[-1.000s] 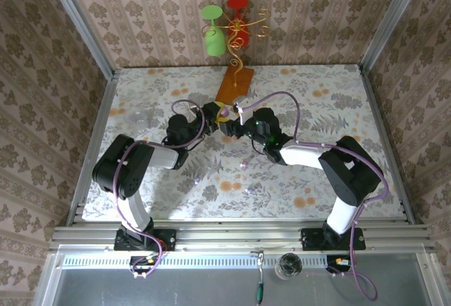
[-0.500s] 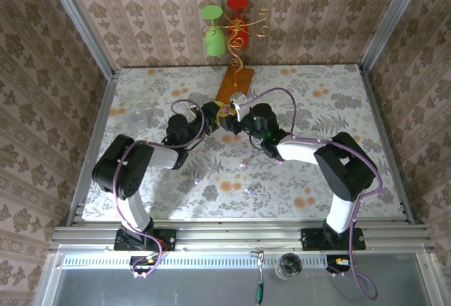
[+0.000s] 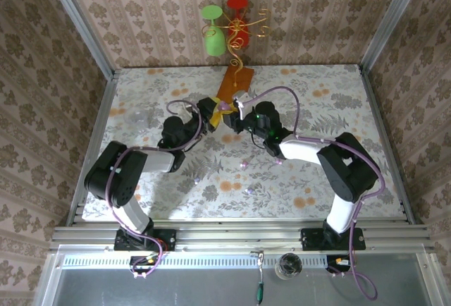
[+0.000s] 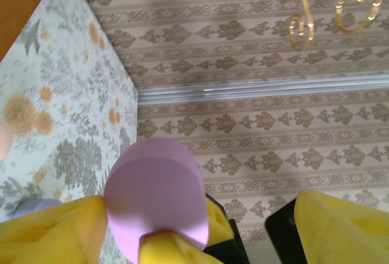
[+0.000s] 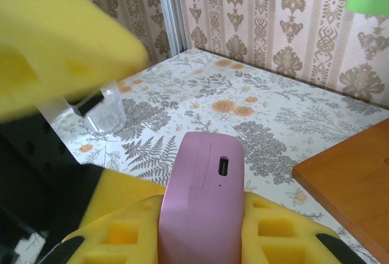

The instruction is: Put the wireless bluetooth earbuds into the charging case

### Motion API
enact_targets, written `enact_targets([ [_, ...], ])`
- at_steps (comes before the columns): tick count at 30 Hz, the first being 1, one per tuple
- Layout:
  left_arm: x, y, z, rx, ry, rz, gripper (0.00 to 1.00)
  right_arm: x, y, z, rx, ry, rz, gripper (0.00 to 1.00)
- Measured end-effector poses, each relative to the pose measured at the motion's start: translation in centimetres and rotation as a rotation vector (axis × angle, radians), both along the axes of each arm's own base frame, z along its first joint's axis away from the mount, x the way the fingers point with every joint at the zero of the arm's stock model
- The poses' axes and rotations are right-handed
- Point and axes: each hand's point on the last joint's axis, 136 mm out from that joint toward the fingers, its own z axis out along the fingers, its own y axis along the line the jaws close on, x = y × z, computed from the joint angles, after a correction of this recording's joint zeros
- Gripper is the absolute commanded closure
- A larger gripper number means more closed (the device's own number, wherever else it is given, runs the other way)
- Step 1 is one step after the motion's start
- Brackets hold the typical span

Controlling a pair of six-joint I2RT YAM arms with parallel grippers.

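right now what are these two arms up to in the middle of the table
Both arms meet above the middle of the table. The right hand is clamped on a pink charging case. The left hand, right beside it, stands open and holds nothing. A few tiny earbuds lie loose on the table, nearer the arm bases, and neither hand is touching them.

The floral desk is carrying an orange wooden board at its far edge; tiny earbuds are lying scattered nearer.
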Motion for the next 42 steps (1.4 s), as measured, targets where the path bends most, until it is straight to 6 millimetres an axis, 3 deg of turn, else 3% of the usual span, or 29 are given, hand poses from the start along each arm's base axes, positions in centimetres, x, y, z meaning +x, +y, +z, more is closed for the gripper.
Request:
enact_targets([
  [1, 0.0, 0.2, 0.5, 0.013, -0.031, 0.005, 0.0, -0.1, -0.3, 0.2, 0.009, 0.01, -0.005, 0.84],
  [6, 0.1, 2.1, 3.4, 0.126, -0.245, 0.062, 0.0, -0.8, -2.1, 0.5, 0.079, 0.144, -0.024, 0.85],
  [11, 0.6, 4.6, 4.9, 0.358, -0.472, 0.146, 0.0, -1.6, -5.0, 0.6, 0.176, 0.372, -0.052, 0.89],
  [15, -0.2, 4.5, 4.8, 0.599, -0.645, 0.149, 0.0, -2.9, -6.8, 1.5, 0.267, 0.523, -0.046, 0.92],
  [23, -2.1, 3.5, 3.3, 0.967, -0.983, 0.08, 0.0, -6.7, -9.1, 6.0, 0.474, 0.72, 0.041, 0.96],
  [29, -5.3, 1.4, 2.2, 0.972, -1.196, -0.09, 0.01, -9.1, -8.1, 8.0, 0.61, 0.843, 0.218, 1.0],
  [35, -8.6, -0.5, 4.4, 0.797, -1.415, -0.168, 0.04, -10.6, -5.9, 9.4, 0.672, 0.943, 0.385, 1.0],
  [42, -11.0, -1.9, 4.4, 0.652, -1.506, -0.268, 0.08, -11.0, -2.3, 8.1, 0.712, 1.106, 0.518, 1.0],
])
